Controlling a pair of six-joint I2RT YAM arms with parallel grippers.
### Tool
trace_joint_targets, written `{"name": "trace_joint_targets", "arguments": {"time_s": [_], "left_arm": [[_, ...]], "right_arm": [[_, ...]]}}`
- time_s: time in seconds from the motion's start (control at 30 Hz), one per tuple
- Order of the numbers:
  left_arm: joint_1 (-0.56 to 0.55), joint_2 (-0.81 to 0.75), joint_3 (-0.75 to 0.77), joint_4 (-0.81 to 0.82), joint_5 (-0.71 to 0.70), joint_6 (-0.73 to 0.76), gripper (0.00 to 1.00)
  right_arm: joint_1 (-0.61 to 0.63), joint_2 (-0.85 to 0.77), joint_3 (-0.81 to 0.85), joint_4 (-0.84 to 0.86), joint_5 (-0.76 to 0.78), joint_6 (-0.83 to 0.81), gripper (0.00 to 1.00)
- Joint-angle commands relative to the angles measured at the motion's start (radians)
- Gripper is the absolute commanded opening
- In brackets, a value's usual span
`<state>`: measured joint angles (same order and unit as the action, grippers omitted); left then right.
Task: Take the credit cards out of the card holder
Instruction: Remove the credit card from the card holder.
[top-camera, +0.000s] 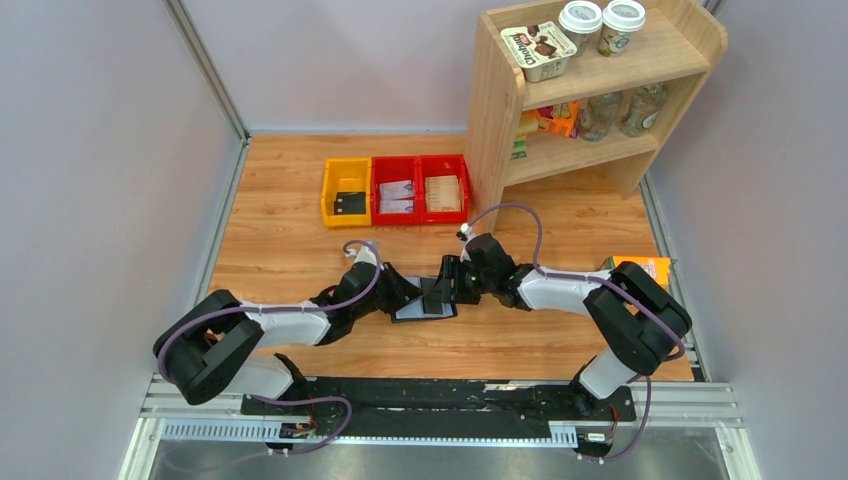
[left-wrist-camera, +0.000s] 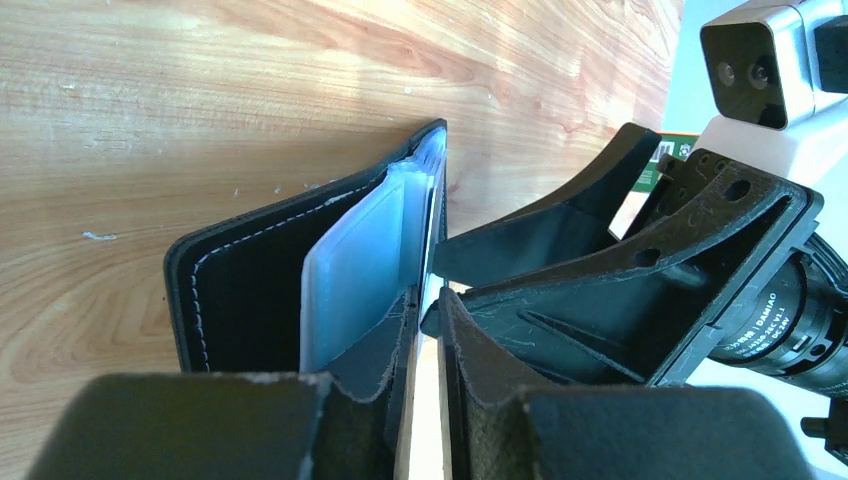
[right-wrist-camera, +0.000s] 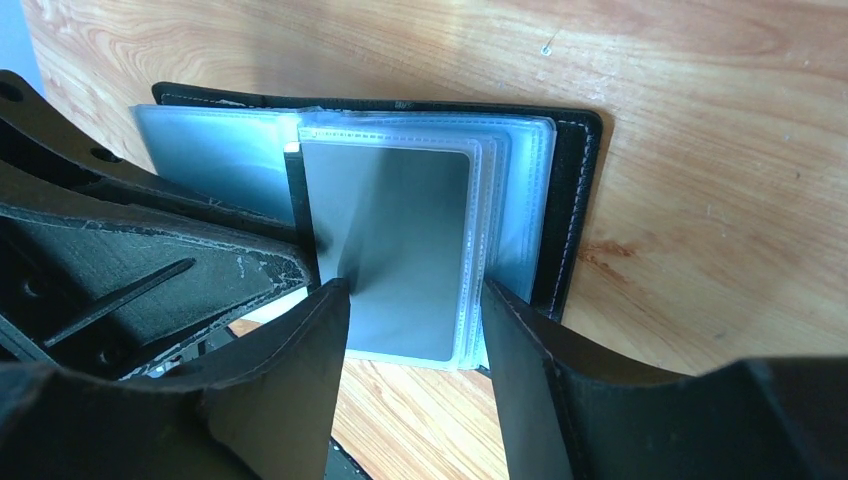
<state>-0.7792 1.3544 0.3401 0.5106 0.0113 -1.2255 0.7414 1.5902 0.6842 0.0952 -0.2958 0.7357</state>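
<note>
The card holder (top-camera: 422, 311) lies open on the wooden table between both grippers, a black wallet with clear blue-grey sleeves (right-wrist-camera: 505, 200). A dark grey credit card (right-wrist-camera: 400, 240) sits inside the top sleeve. My left gripper (top-camera: 405, 293) is shut on one thin leaf of the card holder (left-wrist-camera: 240, 290) and holds that leaf upright, edge-on (left-wrist-camera: 428, 300). My right gripper (top-camera: 452, 283) is open; its fingers (right-wrist-camera: 310, 350) straddle the lower edge of the carded sleeve (right-wrist-camera: 415, 300) without closing on it. The right gripper also shows in the left wrist view (left-wrist-camera: 620, 290).
A yellow bin (top-camera: 330, 190) with a black flat item and two red bins (top-camera: 420, 165) with whitish cards stand behind the wallet. A wooden shelf (top-camera: 495, 110) with cups and bottles stands at the back right. An orange carton (top-camera: 645, 268) lies by the right arm.
</note>
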Motion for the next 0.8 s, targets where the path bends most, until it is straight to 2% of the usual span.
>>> {"name": "trace_joint_targets", "arguments": {"time_s": [0.0, 0.43, 0.63, 0.77], "left_arm": [[-0.006, -0.043, 0.002, 0.135, 0.052, -0.014, 0.18], [-0.008, 0.005, -0.018, 0.143, 0.067, -0.008, 0.17], [-0.008, -0.040, -0.038, 0.102, 0.027, -0.002, 0.00], [-0.008, -0.099, -0.044, 0.013, -0.004, 0.020, 0.00]], "right_arm": [[0.010, 0.036, -0.021, 0.014, -0.016, 0.014, 0.57], [0.010, 0.048, -0.023, 0.024, -0.022, 0.021, 0.55], [0.010, 0.065, -0.014, -0.005, -0.006, 0.025, 0.52], [0.010, 0.089, 0.001, -0.031, 0.006, 0.028, 0.50]]}}
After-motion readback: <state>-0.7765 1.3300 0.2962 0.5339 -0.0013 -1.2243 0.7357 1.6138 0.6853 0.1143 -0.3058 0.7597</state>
